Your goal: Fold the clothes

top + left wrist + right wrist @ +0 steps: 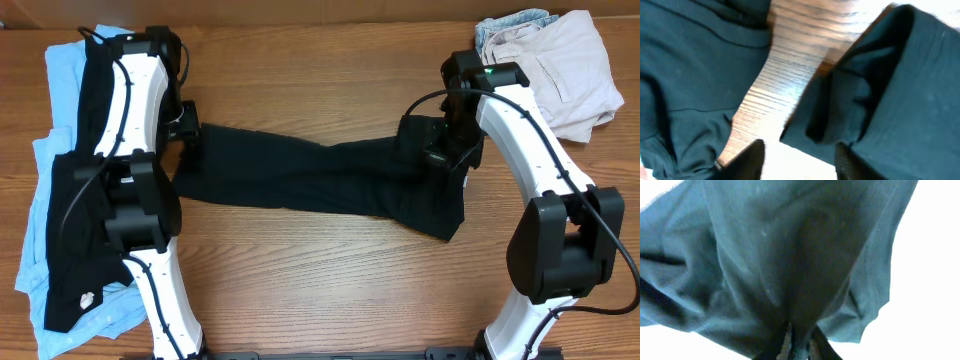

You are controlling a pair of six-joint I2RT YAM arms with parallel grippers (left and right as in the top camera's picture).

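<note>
**A:** Where does the black short-sleeved fabric garment (300, 175) lie?

**B:** It is drawn out as a long band across the middle of the brown wooden counter (320, 70). It runs from the left gripper (188, 122) to the right gripper (440, 148). Its right end widens and spreads toward the near edge.

**A:** Does the right gripper have hold of it?

**B:** Yes. In the right wrist view the cloth gathers into a bunch that runs down between the fingers (785, 346), and they pinch it tight. The fabric fans out wide from there.

**A:** And the left gripper?

**B:** Its fingers (752, 159) stand spread, with bare wood showing between them. A folded edge of the garment lies just ahead of the gap, over toward one finger. I cannot tell whether it touches that finger.

**A:** What else is on the counter?

**B:** Along the left edge, partly under the left arm, lies a light blue fabric garment (40, 200). A second black garment (70, 270) with a small white label (87, 297) lies on top of it. In the far right corner sits a crumpled pale beige cloth (570, 70), close to the right arm.
</note>
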